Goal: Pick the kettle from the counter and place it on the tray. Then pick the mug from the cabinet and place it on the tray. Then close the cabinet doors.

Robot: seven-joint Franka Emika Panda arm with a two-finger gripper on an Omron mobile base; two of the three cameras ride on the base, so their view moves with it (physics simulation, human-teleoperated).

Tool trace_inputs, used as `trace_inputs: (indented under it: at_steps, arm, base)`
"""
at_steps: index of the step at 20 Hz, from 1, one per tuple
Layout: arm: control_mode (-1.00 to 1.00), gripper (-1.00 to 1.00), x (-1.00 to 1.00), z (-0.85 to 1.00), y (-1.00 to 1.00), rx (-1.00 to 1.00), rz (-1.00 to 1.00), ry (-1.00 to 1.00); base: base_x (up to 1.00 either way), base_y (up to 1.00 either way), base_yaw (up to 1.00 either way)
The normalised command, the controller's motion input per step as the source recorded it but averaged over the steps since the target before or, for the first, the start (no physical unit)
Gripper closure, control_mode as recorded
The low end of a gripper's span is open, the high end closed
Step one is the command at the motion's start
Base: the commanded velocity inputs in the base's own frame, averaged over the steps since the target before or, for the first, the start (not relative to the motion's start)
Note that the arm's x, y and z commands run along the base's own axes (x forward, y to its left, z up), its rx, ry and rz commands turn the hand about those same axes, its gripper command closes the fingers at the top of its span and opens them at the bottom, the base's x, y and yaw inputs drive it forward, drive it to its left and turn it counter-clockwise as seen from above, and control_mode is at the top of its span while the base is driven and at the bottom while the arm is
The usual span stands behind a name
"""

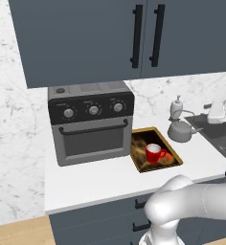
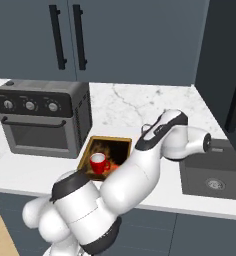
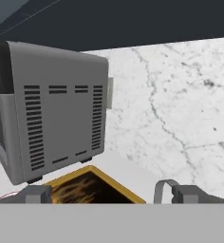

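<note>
The grey kettle (image 1: 181,130) stands on the white counter (image 1: 100,179), just right of the tray (image 1: 140,165). The red mug (image 1: 155,153) sits upright on the tray (image 2: 88,153), and the mug (image 2: 98,162) also appears beside my arm. My gripper (image 1: 207,108) hovers above and to the right of the kettle, fingers spread, open and holding nothing. In the hand view the gripper (image 3: 114,194) has its tips wide apart, and the kettle's thin arched handle (image 3: 162,186) rises close to the right fingertip (image 3: 190,193). Both cabinet doors (image 1: 86,38) are shut.
A grey toaster oven (image 1: 91,122) stands left of the tray, close to its edge. A small white soap bottle (image 1: 176,107) is behind the kettle. The black sink (image 2: 212,175) lies to the right. My own arm (image 2: 140,170) covers the kettle in the right base view.
</note>
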Motion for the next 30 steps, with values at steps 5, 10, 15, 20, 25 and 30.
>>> trace_inputs:
  at_steps: [5,10,15,20,25,30]
  arm:
    - [-1.0,-1.0,0.41,-0.18,-0.08,0.0,0.0,0.0]
    - [-1.0,-1.0,0.37,-0.31,-0.1,0.0,0.0,0.0]
    - [-1.0,-1.0,0.45,-0.29,-0.21,0.0,0.0,0.0]
    - [-1.0,-1.0,0.41,-0.26,-0.15,0.0,0.0,0.0]
    - [-1.0,-1.0,0.41,-0.2,-0.12,0.0,0.0,0.0]
    - [-1.0,-1.0,0.42,-0.16,-0.09,0.0,0.0,0.0]
  base:
    - [0.0,0.0,0.0]
    - [0.0,0.0,0.0]
    - [0.0,0.0,0.0]
    - [0.0,0.0,0.0]
    - [0.0,0.0,0.0]
    - [0.0,0.0,0.0]
